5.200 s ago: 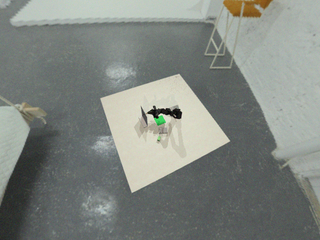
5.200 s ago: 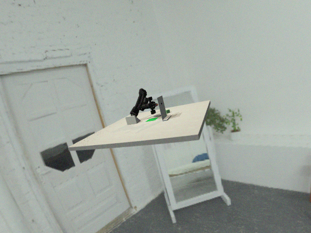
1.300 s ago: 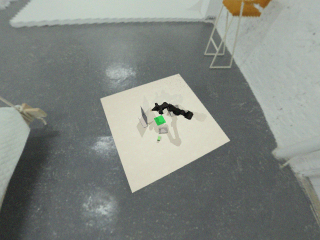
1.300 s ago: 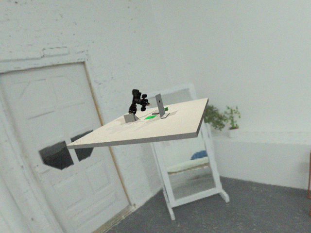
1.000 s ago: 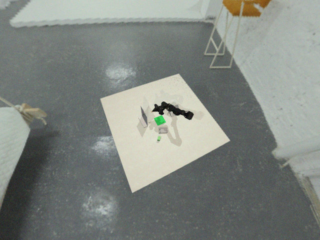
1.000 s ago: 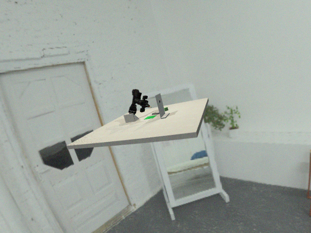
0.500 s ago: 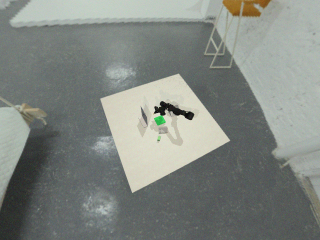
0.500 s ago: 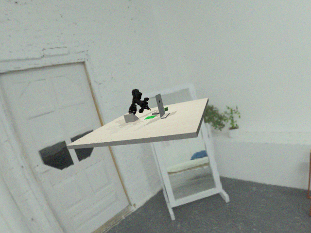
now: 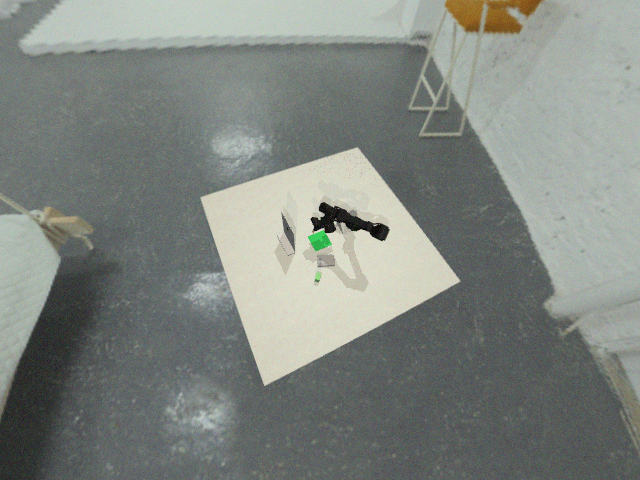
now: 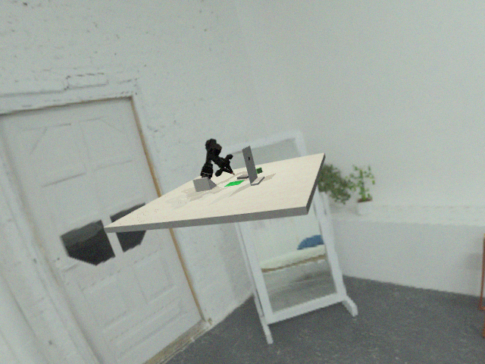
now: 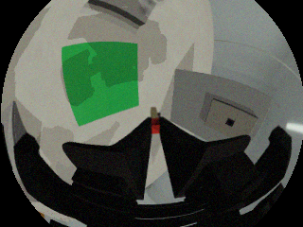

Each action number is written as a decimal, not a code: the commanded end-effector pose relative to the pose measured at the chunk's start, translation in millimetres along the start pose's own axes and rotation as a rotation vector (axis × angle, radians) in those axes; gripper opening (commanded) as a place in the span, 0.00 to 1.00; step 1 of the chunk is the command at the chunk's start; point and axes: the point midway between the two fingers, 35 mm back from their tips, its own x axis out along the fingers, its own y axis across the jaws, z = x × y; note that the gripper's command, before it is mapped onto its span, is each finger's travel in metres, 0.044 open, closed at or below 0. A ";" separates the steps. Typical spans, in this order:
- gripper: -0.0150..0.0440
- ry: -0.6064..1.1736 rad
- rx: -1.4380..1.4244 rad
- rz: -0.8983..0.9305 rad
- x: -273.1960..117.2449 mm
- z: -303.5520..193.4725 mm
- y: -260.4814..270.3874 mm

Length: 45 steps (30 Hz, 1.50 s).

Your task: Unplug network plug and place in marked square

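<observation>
My gripper (image 11: 154,120) (image 10: 231,171) is shut on the plug (image 11: 155,124), a small red piece with a tan end, held at the fingertips in the wrist view. The plug is out of the socket and above the table, pointing downward at a slant. The marked square (image 9: 319,240) (image 10: 234,183) (image 11: 120,95) is green and lies ahead and to the left of the fingertips in the wrist view, partly in shadow. The upright panel (image 9: 287,233) (image 10: 249,165) (image 11: 187,96) is grey; its socket (image 11: 229,122) is an empty dark hole. The plug cannot be made out in the top view.
A low grey block (image 9: 325,260) (image 10: 242,177) stands beyond the square. A small green block (image 9: 317,276) (image 10: 259,171) lies past it. A grey wedge-shaped block (image 10: 202,183) stands near the arm. The panel rises beside the square.
</observation>
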 end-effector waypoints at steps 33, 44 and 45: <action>0.25 -0.130 -0.036 0.106 4.3 34.6 26.0; 0.25 -0.129 -0.035 0.106 13.7 35.5 33.5; 0.25 -0.129 -0.035 0.106 14.5 35.6 34.2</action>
